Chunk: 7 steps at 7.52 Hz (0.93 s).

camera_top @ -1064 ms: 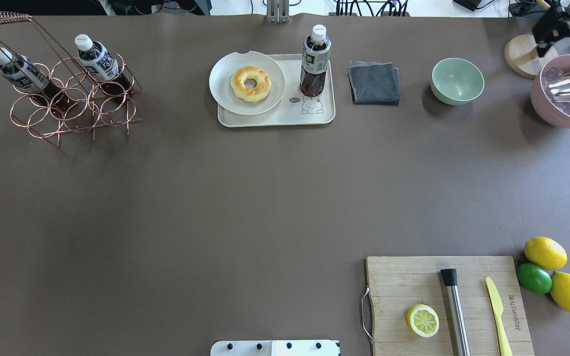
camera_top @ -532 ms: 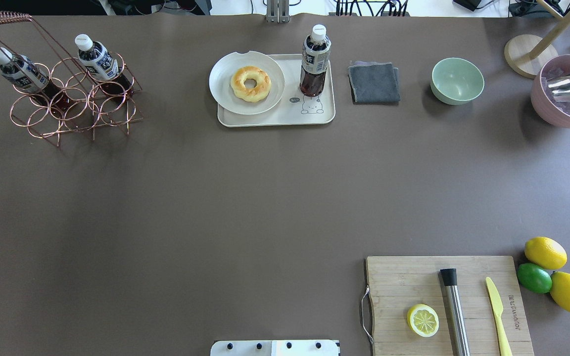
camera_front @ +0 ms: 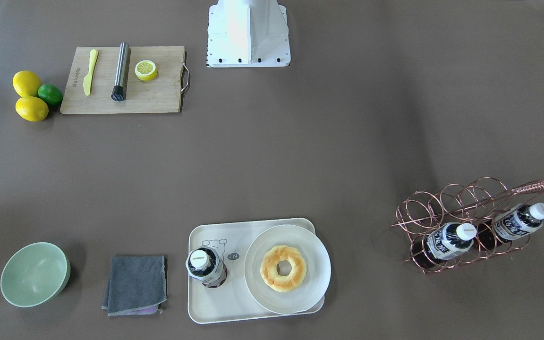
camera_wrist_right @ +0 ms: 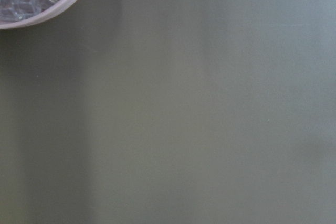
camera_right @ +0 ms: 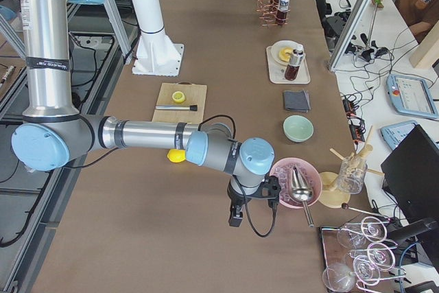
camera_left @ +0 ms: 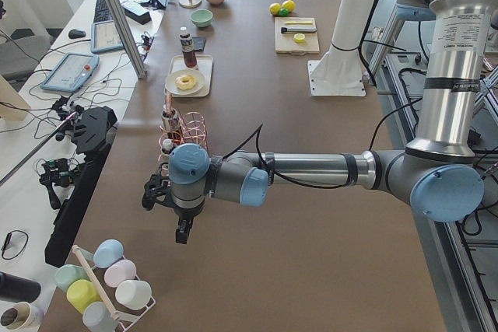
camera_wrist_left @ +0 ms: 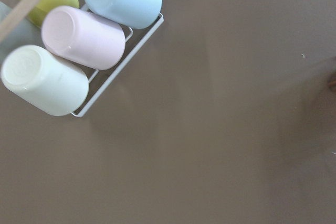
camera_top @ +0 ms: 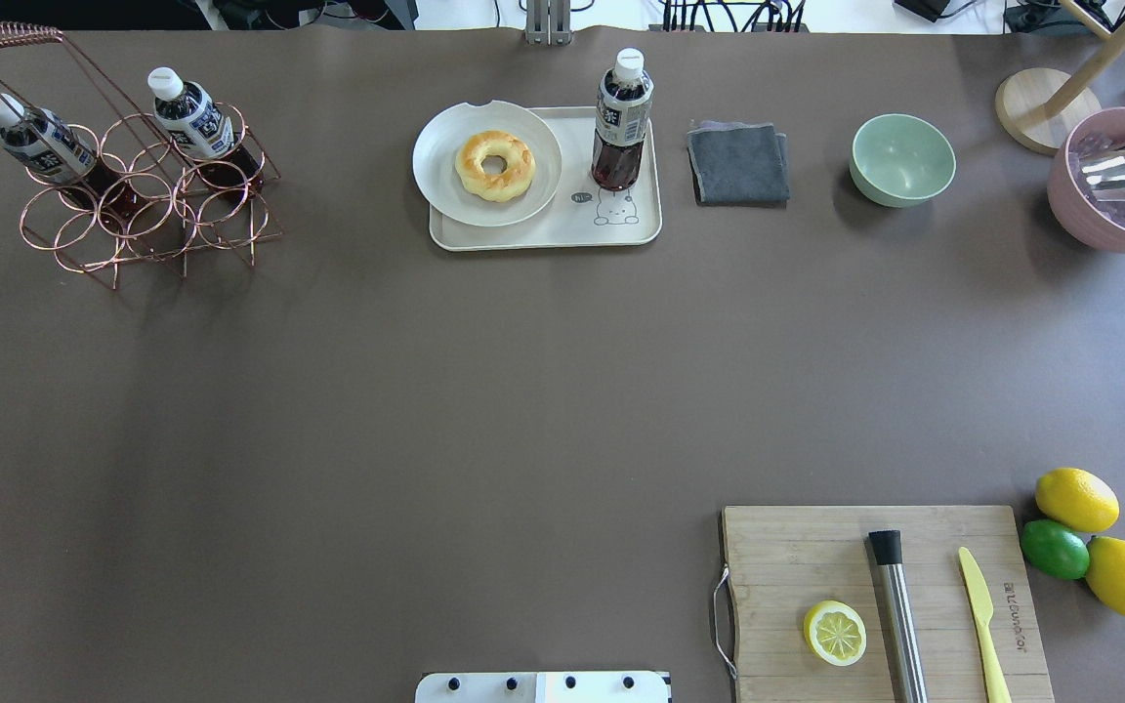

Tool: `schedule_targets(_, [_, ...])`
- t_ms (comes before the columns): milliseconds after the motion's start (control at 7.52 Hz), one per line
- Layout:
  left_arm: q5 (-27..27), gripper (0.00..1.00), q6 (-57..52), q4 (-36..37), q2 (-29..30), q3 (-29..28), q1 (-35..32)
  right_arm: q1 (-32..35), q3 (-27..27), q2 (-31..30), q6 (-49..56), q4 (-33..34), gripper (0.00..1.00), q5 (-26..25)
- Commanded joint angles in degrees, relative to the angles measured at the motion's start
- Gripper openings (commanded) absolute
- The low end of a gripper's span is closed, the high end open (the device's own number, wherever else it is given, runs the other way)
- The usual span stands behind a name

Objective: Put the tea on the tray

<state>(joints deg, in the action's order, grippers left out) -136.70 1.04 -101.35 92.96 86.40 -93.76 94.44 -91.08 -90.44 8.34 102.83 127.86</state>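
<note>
One tea (camera_top: 623, 122) bottle stands upright on the cream tray (camera_top: 621, 232), at its right end beside the bear drawing; the front view shows the tea (camera_front: 204, 265) and tray (camera_front: 215, 307) too. Two bottles alike (camera_top: 45, 144) (camera_top: 193, 117) lean in a copper wire rack (camera_top: 147, 210) at the far left. My left gripper (camera_left: 183, 235) shows only in the exterior left view, hanging over bare table beyond the rack; it is open. My right gripper (camera_right: 235, 219) shows only in the exterior right view, next to a pink bowl; it is open too.
A white plate (camera_top: 445, 190) with a doughnut (camera_top: 494, 164) covers the tray's left part. Right of the tray lie a grey cloth (camera_top: 738, 163), a green bowl (camera_top: 902, 159) and a pink ice bowl (camera_top: 1100, 229). A cutting board (camera_top: 797, 547) and citrus (camera_top: 1076, 499) sit near right. Pastel cups (camera_wrist_left: 79, 38) lie below the left wrist.
The right gripper, seen at the overhead view's top right corner over the pink bowl a second ago, has left that view. The bottles and tray have not moved.
</note>
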Motion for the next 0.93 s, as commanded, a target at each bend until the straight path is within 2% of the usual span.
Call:
schedule_targets(0, [-1.2,0.97,0.0,0.7,-0.7,0.3,0.1,1.5,3.2,-0.7,-1.0,-5.9,1.0,1.3])
schedule_targets(266, [-0.9,0.97,-0.2,2.6,-0.1,0.3,0.2,1.5,0.3,0.1,-7.7,-6.2,1.0,2.2])
schedule_targets(798, [-0.8,0.97,-0.2,2.6,0.1,0.2,0.1,1.5,0.3,0.1,-7.6,-6.2,1.0,2.8])
